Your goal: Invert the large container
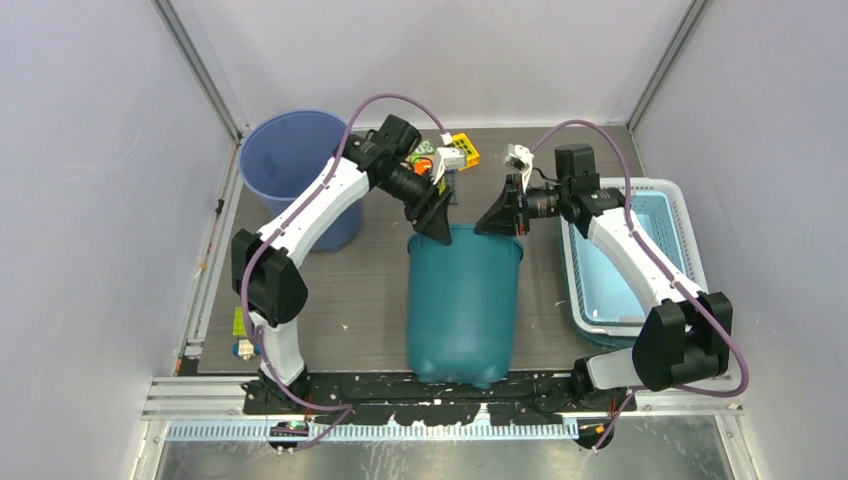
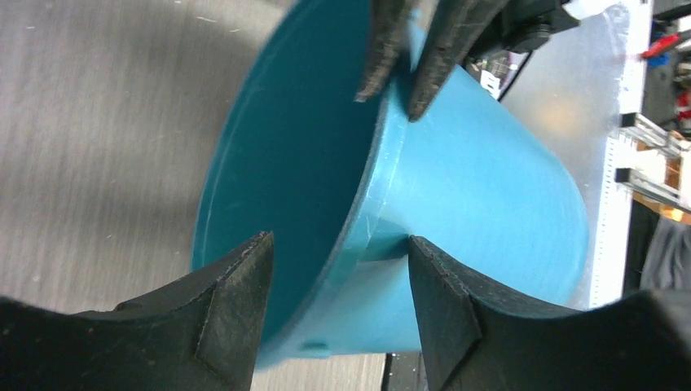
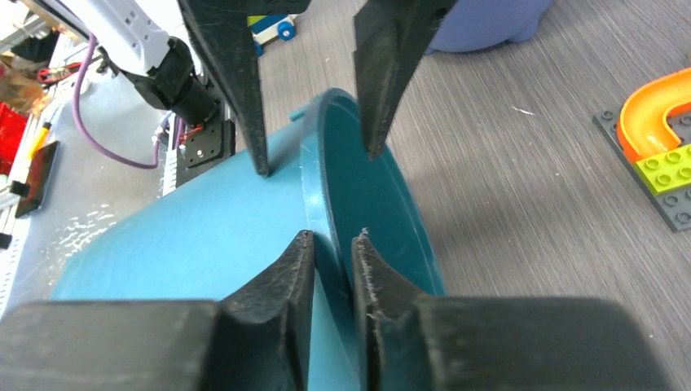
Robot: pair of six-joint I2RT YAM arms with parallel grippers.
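The large container (image 1: 462,300) is a teal bucket lying on its side in the middle of the table, its mouth facing the far side and its base near the arm mounts. My left gripper (image 1: 437,232) stands open astride the left part of the rim, one finger inside the mouth and one outside the wall (image 2: 481,187). At the right part of the rim my right gripper (image 1: 497,225) is shut, pinching the wall (image 3: 204,236) between its pads. The left wrist view has my left gripper (image 2: 338,240) low and my right gripper (image 2: 399,85) across the mouth.
A blue bucket (image 1: 290,160) stands upright at the back left. A light blue basket (image 1: 640,260) sits at the right edge. Toy bricks (image 1: 445,155) lie just behind the teal bucket's mouth, and a brick with an orange curved track piece (image 3: 660,147) lies nearby.
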